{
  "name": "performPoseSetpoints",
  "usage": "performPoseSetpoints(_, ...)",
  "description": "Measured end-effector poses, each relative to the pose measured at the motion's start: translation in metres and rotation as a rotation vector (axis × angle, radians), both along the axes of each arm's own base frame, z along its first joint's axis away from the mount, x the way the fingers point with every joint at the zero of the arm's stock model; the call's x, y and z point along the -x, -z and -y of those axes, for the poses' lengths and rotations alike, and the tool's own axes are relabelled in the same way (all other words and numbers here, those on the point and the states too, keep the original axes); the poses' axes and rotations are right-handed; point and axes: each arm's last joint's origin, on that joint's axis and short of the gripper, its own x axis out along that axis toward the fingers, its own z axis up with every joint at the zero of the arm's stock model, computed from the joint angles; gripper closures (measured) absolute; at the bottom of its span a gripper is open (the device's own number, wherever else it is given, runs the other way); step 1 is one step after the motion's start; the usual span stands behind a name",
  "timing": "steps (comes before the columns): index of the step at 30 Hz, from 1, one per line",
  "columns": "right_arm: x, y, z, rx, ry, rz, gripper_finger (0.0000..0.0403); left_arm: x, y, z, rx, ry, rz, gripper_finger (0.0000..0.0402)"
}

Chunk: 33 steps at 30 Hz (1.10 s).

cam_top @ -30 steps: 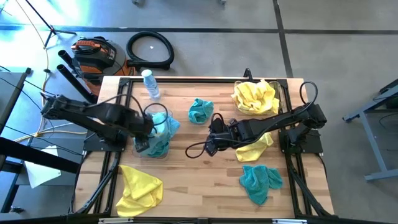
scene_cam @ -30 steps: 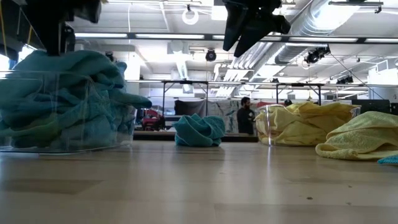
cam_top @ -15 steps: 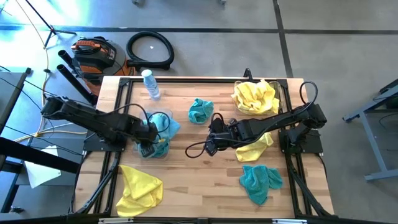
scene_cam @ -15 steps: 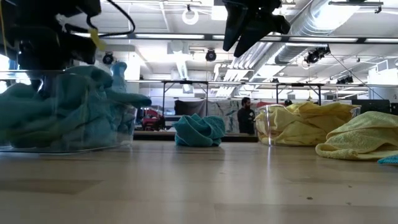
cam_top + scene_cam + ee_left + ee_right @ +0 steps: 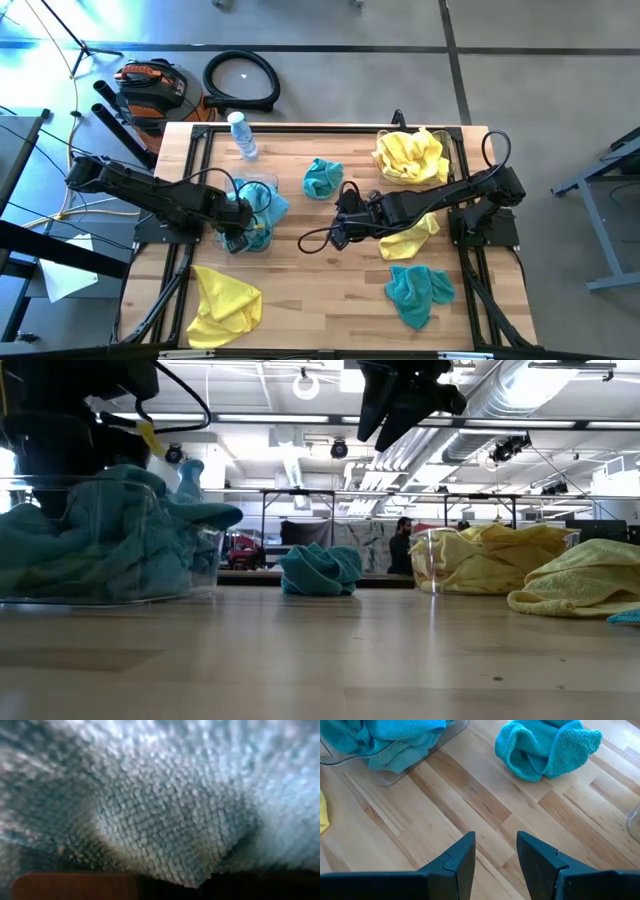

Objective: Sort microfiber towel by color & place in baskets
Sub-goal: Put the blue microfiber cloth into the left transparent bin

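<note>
The left gripper (image 5: 238, 228) is down inside the clear basket (image 5: 262, 243) at about 9 o'clock on the wooden surface (image 5: 320, 280). It is pushed into the pile of teal towels (image 5: 268, 203) there. In the left wrist view, fuzzy teal cloth (image 5: 165, 810) fills everything, so I cannot tell if the left gripper is grasping a towel or just pressing on the pile. One teal towel hangs over the basket's side.

The right gripper (image 5: 343, 222) hangs in the air over the middle of the surface. Its two fingers (image 5: 457, 860) are apart and hold nothing. Bare wood is under them.

A loose teal towel (image 5: 322, 177) lies near the middle, at about 12 o'clock from the right gripper. The second basket (image 5: 432, 565) sits at about 1 o'clock on the surface and is full of yellow towels (image 5: 410, 155). A yellow towel (image 5: 412, 236) lies crumpled under the right arm at 3 o'clock. Another teal towel (image 5: 418, 290) lies at 5 o'clock. One more yellow towel (image 5: 224, 305) lies at 7 o'clock. A water bottle (image 5: 241, 134) stands at 11 o'clock.
</note>
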Motion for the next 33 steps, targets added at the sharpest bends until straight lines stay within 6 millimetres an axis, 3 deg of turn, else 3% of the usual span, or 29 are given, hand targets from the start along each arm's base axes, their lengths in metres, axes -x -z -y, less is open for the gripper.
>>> performPoseSetpoints(13,0.000,0.000,0.000,0.000,0.000,0.002,0.0263,-0.005,-0.085,-0.001,-0.064,0.039,0.013,0.0337)
performPoseSetpoints(19,0.000,0.000,0.000,0.000,0.000,0.002,0.0263,-0.006,-0.113,-0.003,-0.149,0.038,0.085,0.0337)
performPoseSetpoints(25,0.000,0.000,0.000,0.000,0.000,0.003,0.0263,-0.016,-0.112,-0.006,-0.250,0.081,0.093,0.0337)
performPoseSetpoints(33,-0.001,0.000,0.000,-0.002,0.000,0.011,0.0263,-0.050,-0.080,-0.019,-0.281,0.191,-0.108,0.0337)
